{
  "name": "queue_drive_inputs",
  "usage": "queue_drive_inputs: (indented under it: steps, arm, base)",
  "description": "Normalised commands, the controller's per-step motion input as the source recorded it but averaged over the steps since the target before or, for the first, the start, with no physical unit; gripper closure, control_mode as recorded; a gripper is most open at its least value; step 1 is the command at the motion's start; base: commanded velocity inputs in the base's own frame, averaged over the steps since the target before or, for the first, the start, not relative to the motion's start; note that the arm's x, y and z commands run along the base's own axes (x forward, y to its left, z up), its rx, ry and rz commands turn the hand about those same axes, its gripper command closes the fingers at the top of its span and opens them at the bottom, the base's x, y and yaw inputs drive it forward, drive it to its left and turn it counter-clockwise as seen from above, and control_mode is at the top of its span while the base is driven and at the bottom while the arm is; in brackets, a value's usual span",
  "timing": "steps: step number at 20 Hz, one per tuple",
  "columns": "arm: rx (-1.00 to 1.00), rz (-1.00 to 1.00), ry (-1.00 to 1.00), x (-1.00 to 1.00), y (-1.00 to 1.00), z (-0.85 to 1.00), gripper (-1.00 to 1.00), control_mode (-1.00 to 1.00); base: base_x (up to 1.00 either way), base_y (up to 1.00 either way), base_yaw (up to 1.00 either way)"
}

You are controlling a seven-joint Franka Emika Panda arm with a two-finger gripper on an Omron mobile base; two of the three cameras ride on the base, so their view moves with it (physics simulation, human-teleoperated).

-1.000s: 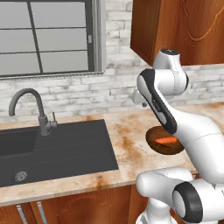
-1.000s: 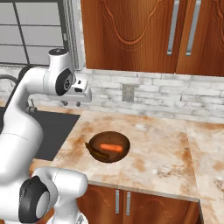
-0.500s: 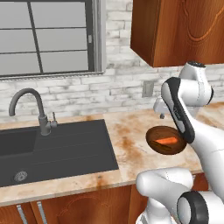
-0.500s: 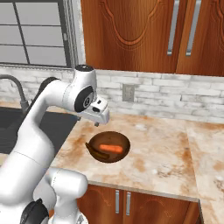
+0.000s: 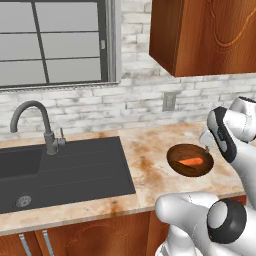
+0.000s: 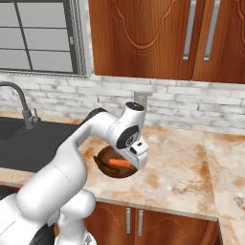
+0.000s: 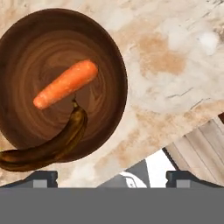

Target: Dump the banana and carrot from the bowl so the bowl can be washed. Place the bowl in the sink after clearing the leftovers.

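- We see the bowl (image 7: 61, 83) resting on the marbled tabletop (image 7: 175, 78), right of the sink (image 5: 60, 170) in the left base view
- Inside the bowl lie 2 things: the carrot (image 7: 65, 84) across the middle, and the banana (image 7: 48, 146), dark brown, with its stem tip just beside the carrot and its other end poking out over the rim
- The gripper (image 7: 111, 177) hovers above the bowl's edge, apart from it; its 2 fingertips (image 7: 41, 177) sit far apart at the bottom of the hand view, so we judge the jaws spread wide with nothing between them
- From the right base view the hand seems to hang over the bowl's right rim, though the arm hides part of it
- The faucet (image 5: 35, 125) stands behind the sink basin
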Motion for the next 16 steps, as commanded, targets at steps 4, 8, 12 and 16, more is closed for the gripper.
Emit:
queue_drive_inputs:
  steps: [4, 8, 12, 16]
  arm:
    - [0.01, -0.10, 0.00, 0.06, -0.32, -0.97, -1.00, -1.00]
    - [0.03, -0.03, -0.11, 0.33, -0.06, -0.64, -1.00, -1.00]
    - [0.00, 0.00, -0.04, 0.26, 0.00, -0.49, -1.00, -1.00]
    - [0.00, 0.00, 0.00, 0.46, -0.02, -0.34, -1.00, -1.00]
  base:
    - [0.00, 0.00, 0.00]
    - [0.00, 0.00, 0.00]
    - [0.00, 0.00, 0.00]
    - [0.00, 0.00, 0.00]
